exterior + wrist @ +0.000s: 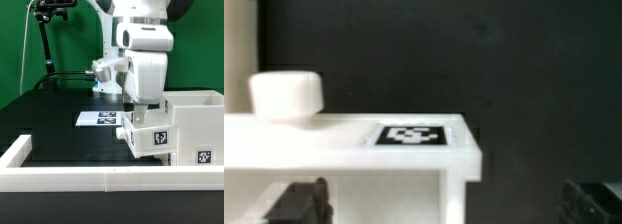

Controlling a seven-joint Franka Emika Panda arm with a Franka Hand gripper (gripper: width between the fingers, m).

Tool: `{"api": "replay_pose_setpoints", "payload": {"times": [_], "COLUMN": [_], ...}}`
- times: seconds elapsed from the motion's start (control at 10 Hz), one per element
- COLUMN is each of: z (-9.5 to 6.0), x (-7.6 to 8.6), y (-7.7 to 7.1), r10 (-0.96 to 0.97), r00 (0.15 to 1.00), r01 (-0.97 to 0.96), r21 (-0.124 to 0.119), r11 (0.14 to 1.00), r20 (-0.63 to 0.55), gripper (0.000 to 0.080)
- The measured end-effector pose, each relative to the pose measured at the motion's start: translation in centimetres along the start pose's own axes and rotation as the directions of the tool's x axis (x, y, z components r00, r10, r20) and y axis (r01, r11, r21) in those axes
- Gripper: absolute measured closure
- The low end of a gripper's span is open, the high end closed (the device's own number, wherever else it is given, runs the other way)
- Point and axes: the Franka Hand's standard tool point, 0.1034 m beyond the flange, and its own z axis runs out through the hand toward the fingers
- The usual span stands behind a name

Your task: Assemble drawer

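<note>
A small white drawer tray (146,136) with black-and-white tags sits against the left side of the tall white housing (196,118), as seen in the exterior view. My gripper (137,106) hangs just above the tray. In the wrist view the tray (349,140) shows its round knob (283,95) and one tag (413,135). My gripper (446,200) is open. One dark finger (299,202) lies over the tray's white face and the other finger (594,200) is out over the black table. I cannot tell whether a finger touches the tray.
The marker board (98,118) lies on the black table behind the tray. A low white rim (70,178) runs along the table's near edge. A white part (106,76) sits behind the arm. A black stand (44,35) rises at the back left.
</note>
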Motion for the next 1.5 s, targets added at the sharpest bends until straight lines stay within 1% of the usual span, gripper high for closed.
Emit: {"api": "replay_pose_setpoints", "payload": {"times": [0.1,0.2,0.3,0.4,0.6,0.7,0.8,0.9,1.0,1.2,1.4,1.5], "z": [-0.6,-1.6,-2.7,-2.8,-2.7,-2.1,-2.2,-2.1,-1.8,-0.8,-0.5,-0.2], "x": [-0.4,-1.1,-2.2,-3.3,-7.0,-8.2,-8.1,-8.4,-9.2,-9.8,-10.6,-10.7], "y": [0.0,0.1,0.1,-0.2,-1.0,-1.6,-1.5,-1.6,-2.0,-2.3,-2.7,-3.1], "r10": [-0.001,-0.005,-0.025,-0.043,-0.093,-0.083,-0.081,-0.096,-0.083,-0.091,-0.071,-0.056], "r00": [1.0,1.0,0.999,0.999,0.995,0.996,0.997,0.995,0.996,0.991,0.979,0.973], "r01": [0.001,0.005,0.025,0.043,0.093,0.083,0.08,0.096,0.084,0.097,0.09,0.083], "r21": [-0.002,0.001,0.0,0.002,0.01,0.018,0.017,0.018,0.027,0.057,0.091,0.113], "r11": [1.0,1.0,1.0,0.999,0.996,0.996,0.997,0.995,0.996,0.994,0.992,0.99], "r20": [0.006,0.014,0.025,0.03,0.033,0.019,0.017,-0.001,-0.034,-0.103,-0.193,-0.222], "gripper": [0.0151,0.015,0.015,0.015,0.015,0.015,0.015,0.015,0.015,0.015,0.015,0.015]}}
